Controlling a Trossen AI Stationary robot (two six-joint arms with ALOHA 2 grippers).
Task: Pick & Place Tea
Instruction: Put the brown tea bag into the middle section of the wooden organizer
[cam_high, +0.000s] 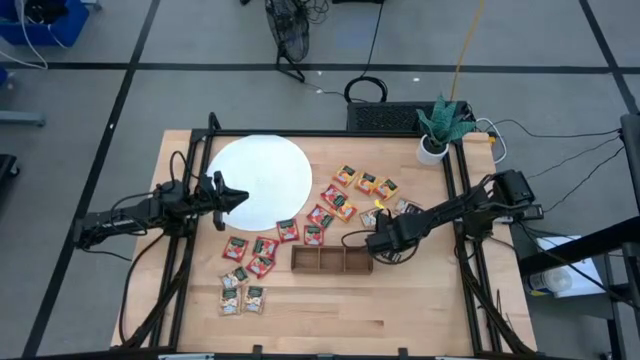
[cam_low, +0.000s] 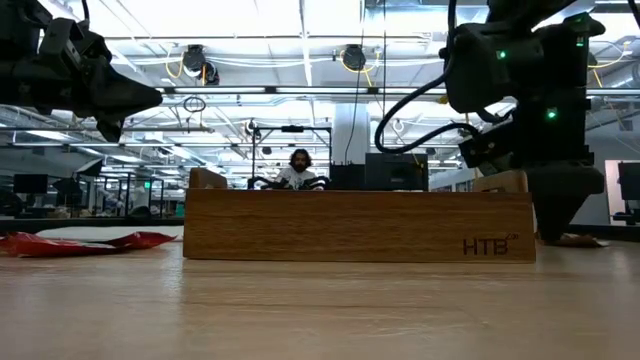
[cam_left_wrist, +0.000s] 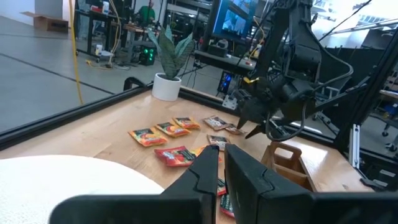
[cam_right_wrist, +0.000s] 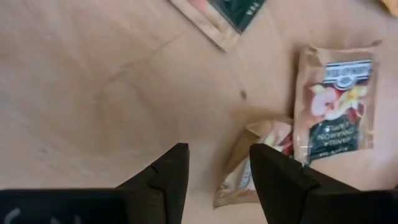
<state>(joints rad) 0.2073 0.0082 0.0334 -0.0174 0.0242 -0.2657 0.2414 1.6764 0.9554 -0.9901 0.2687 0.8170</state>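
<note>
A: right gripper (cam_right_wrist: 214, 168) is low over the counter (cam_high: 420, 300) just past the wooden tray (cam_high: 332, 260), fingers narrowly parted, empty, one tea sachet (cam_right_wrist: 258, 165) beside a fingertip.

B: Yeah, off-centre, so it might just shove it. Left gripper (cam_left_wrist: 221, 171) is nearly closed, empty, parked at the tray's far side by the white disc (cam_high: 258, 180).

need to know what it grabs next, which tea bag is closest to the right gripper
The crumpled tan tea bag just ahead of the right gripper, partly behind one finger. It is bent up; the tan one beside it lies flat.
</note>
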